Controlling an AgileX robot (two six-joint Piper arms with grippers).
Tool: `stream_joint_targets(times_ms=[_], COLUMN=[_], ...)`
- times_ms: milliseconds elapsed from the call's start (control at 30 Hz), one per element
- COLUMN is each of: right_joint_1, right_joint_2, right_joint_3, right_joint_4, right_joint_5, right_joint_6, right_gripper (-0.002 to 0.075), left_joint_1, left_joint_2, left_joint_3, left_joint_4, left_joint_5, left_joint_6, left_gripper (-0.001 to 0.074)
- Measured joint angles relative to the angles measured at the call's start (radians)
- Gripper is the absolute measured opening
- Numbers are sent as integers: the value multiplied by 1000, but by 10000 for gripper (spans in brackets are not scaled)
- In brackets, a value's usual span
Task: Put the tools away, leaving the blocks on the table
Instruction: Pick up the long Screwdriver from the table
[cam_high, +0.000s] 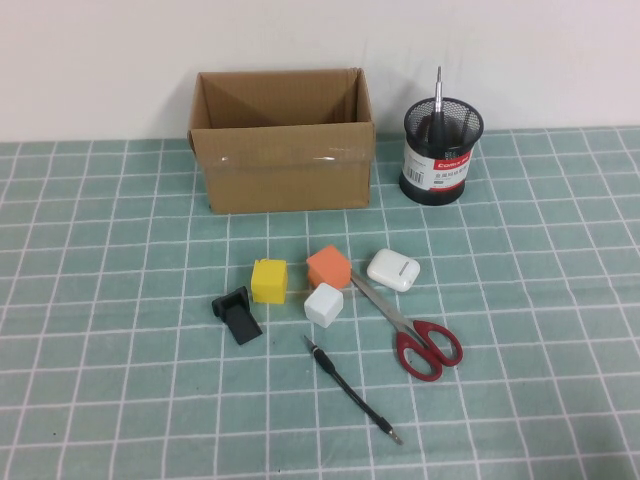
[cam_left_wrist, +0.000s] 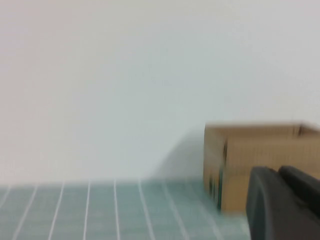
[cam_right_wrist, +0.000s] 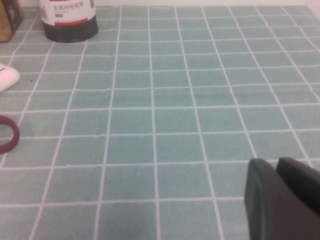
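While neither arm appears in the high view, each wrist view shows part of its own gripper: the left gripper (cam_left_wrist: 287, 200) is high over the table's left side, facing the cardboard box (cam_high: 283, 140), and the right gripper (cam_right_wrist: 285, 195) sits over bare tiles on the right. Both grippers are closed, and neither holds anything visible.

One tool, a screwdriver (cam_high: 437, 105), already stands upright in the black mesh pen holder (cam_high: 441, 152) at the back right, metal shaft upward, which suggests that holder is the intended store. Two tools are outstanding on the table (cam_high: 560, 300): the red-handled scissors (cam_high: 412, 328), lying closed with the blade tips running up beside the orange block (cam_high: 329, 267), and the thin black pen-like tool (cam_high: 353, 390), lying diagonally nearer the robot, apart from everything else.

The yellow block (cam_high: 269, 280), orange block and white block (cam_high: 324, 304) cluster centrally, with a white earbud case (cam_high: 393, 270) just beside the scissor blades and a small black clip (cam_high: 237, 315) to the left.

Judgement: lifting the scissors risks nudging the orange block and the case.
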Motion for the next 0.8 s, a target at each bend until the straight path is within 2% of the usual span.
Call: stream_joint_targets(times_ms=[367,800], right_joint_1=[0,0], right_joint_2=[0,0], right_joint_3=[0,0], right_joint_4=[0,0], right_joint_5=[0,0], right_joint_6=[0,0], right_gripper=[-11,-11], left_joint_1=[3,5], left_joint_2=[-11,-11], left_joint_3=[4,4], left_joint_4=[-11,-11], left_joint_5=[434,438], left_joint_6=[23,22], left_gripper=[0,-1])
